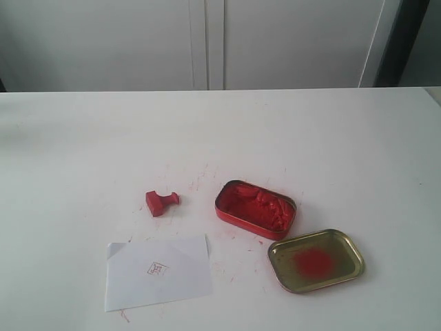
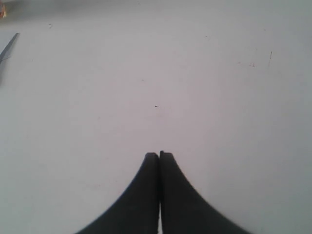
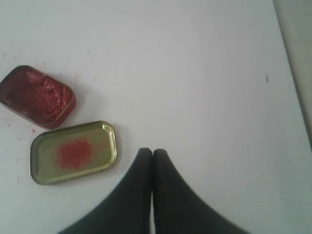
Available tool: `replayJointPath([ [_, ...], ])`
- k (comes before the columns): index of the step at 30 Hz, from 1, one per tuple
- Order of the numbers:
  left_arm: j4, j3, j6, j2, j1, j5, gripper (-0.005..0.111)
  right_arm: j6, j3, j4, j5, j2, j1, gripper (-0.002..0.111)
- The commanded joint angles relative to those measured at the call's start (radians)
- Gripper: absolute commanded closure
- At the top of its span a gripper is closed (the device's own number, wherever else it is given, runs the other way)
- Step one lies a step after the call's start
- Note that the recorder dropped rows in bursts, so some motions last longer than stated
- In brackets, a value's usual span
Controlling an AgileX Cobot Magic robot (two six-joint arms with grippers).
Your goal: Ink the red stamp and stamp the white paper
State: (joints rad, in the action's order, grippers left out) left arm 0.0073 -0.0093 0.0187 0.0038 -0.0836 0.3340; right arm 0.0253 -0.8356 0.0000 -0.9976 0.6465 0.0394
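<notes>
The red stamp point(image 1: 161, 201) lies tipped on its side on the white table, left of the open red ink tin point(image 1: 255, 209). Below it lies the white paper point(image 1: 157, 272), carrying a small red square imprint point(image 1: 157, 269). Neither arm appears in the exterior view. My left gripper point(image 2: 159, 155) is shut and holds nothing, over bare table; a paper corner point(image 2: 9, 46) shows at that view's edge. My right gripper point(image 3: 152, 151) is shut and holds nothing, beside the gold lid point(image 3: 73, 152) and the ink tin point(image 3: 37, 96). The stamp is out of both wrist views.
The gold tin lid point(image 1: 315, 260) with a red smear lies right of the paper, near the front edge. Red ink specks dot the table round the tin. The table's right edge point(image 3: 292, 73) shows in the right wrist view. White cabinet doors point(image 1: 207, 41) stand behind.
</notes>
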Motion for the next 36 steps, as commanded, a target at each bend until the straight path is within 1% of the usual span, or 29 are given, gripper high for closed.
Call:
replayJointPath([
  [1,0.0,0.009,0.001,-0.004,-0.004,0.006,0.107,0.003,0.066,0.0,0.062,-0.11,-0.01,0.108],
  [9,0.0,0.009,0.001,-0.004,-0.004,0.006,0.107,0.003,0.186,0.0,0.123,-0.285,-0.01,0.108],
  [17,0.0,0.009,0.001,-0.004,-0.004,0.006,0.107,-0.003,0.31,0.0,0.272,-0.44,-0.01,0.108],
  [20,0.0,0.009,0.001,-0.004,-0.004,0.006,0.107,-0.003,0.348,0.0,0.333,-0.456,-0.01,0.108],
  [36,0.0,0.009,0.001,-0.004,-0.004,0.006,0.107,-0.003,0.354,0.0,0.314,-0.457,-0.01,0.108],
])
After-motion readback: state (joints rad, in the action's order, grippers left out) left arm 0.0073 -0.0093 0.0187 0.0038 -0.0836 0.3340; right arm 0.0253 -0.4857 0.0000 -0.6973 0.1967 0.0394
